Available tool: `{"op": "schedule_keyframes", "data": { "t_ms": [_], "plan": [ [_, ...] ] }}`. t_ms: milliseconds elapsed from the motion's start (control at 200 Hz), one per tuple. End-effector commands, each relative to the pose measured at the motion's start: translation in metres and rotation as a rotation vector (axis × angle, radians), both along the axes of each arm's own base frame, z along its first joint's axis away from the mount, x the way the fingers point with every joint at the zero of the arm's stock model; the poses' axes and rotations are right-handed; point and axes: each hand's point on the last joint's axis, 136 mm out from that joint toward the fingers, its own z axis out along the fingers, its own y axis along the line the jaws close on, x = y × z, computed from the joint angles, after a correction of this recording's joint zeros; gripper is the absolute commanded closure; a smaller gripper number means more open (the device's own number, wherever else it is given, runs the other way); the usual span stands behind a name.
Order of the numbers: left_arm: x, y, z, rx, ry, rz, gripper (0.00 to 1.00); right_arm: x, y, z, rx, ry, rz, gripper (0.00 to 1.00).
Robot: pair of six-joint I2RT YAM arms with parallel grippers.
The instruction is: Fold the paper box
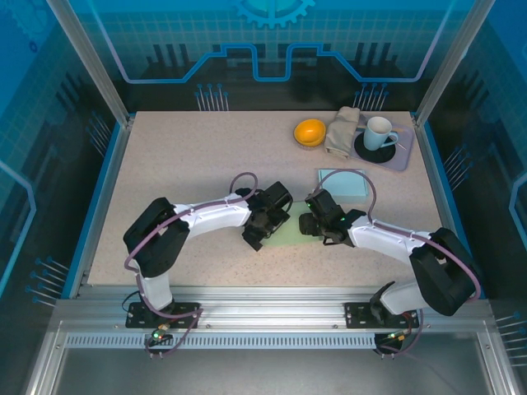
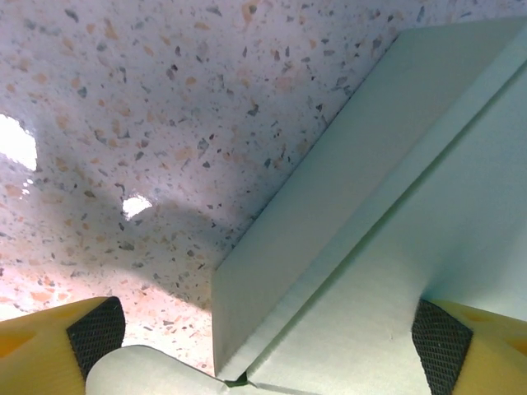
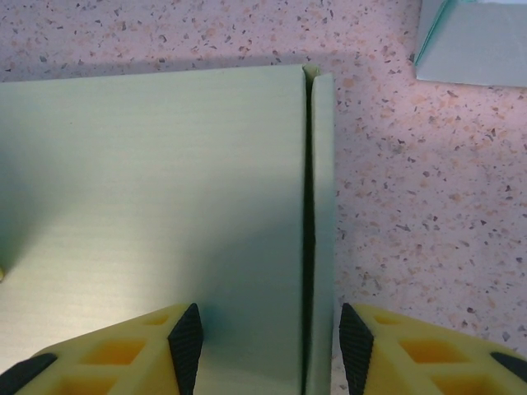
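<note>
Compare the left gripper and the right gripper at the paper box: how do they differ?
The left gripper has its jaws wide; the right gripper has them clearly narrower. The left gripper straddles a corner of the paper box, one finger over bare table; the right gripper straddles the box's narrow side flap. Both are open, gripping nothing, with yellow fingers and black pads.

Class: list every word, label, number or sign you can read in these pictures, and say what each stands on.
No readable text anywhere.
The paper box is blank; so are the mug and the table.
The back wall carries a gear outline and circuit-like lines, no letters.
</note>
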Motion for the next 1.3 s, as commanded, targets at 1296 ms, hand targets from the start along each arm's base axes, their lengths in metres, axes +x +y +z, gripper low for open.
{"op": "schedule_keyframes", "data": {
  "t_ms": [1296],
  "plan": [
    [-0.009, -0.008, 0.012, -0.017, 0.018, 0.058, 0.06, -0.016, -0.008, -0.007, -0.013, 0.032, 0.015, 0.49]
  ]
}}
